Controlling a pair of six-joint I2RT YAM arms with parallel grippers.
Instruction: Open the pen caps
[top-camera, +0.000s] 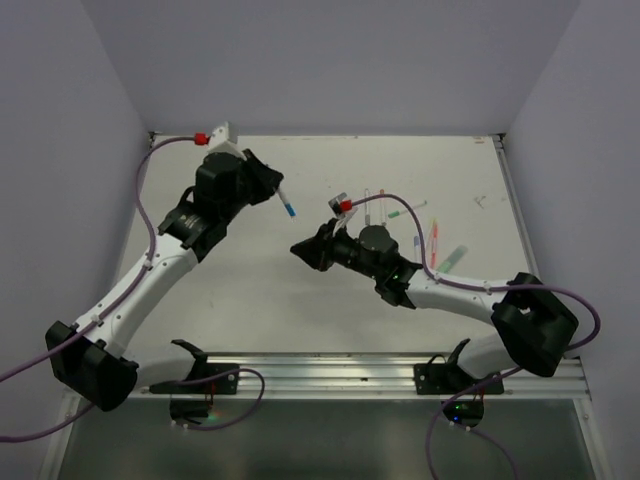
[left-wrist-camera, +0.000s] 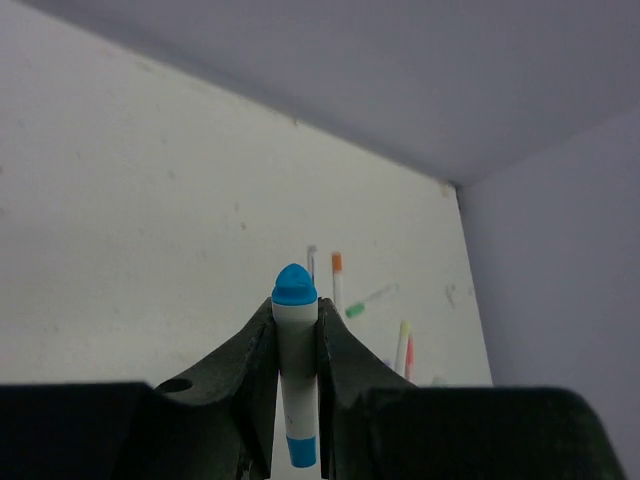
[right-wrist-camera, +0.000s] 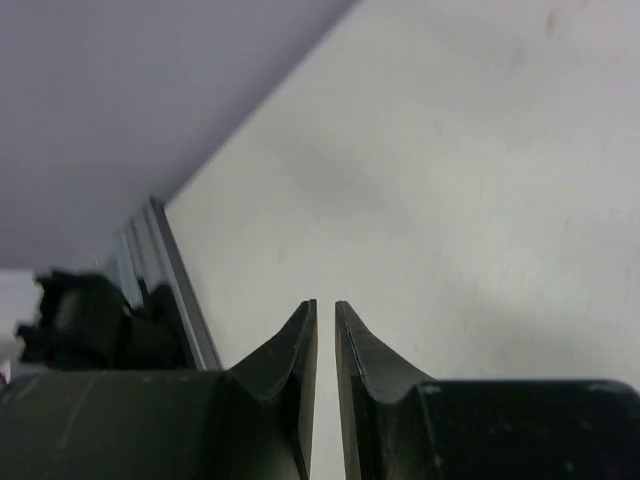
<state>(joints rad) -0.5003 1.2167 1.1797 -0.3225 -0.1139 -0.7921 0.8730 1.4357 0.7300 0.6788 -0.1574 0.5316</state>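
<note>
On the overhead camera I have two arms over the white table (top-camera: 300, 310). The left gripper (top-camera: 272, 186) sits just left of the centre, clamped on one white pen (top-camera: 281, 198) whose blue cap (top-camera: 289, 211) points toward the middle of the table. The right gripper (top-camera: 300, 248) hangs near the centre, aimed left and well apart from that pen. From up here I cannot tell how its jaws stand. To the right of it lie the loose pens. I count at least five, among them a green-tipped pen (top-camera: 400, 213), a pink pen (top-camera: 434, 240) and a mint pen (top-camera: 455, 257).

On the left wrist camera, the two left fingers (left-wrist-camera: 262, 345) are pressed tight on the barrel of the single white pen. The blue cap (left-wrist-camera: 294, 285) is seated on the end just past the fingertips, and one blue band (left-wrist-camera: 300, 450) shows lower down. Beyond, on the table, I count five coloured ends: a grey cap (left-wrist-camera: 311, 252), an orange cap (left-wrist-camera: 337, 262), a green cap (left-wrist-camera: 355, 311), a yellowish cap (left-wrist-camera: 404, 328) and a pink end (left-wrist-camera: 409, 347) just beside it.

On the right wrist camera, the two right fingers (right-wrist-camera: 300, 350) are drawn almost together with only a thin slit between them, and nothing is held. Bare table lies beyond, and one metal rail (right-wrist-camera: 150, 250) runs at the left.
</note>
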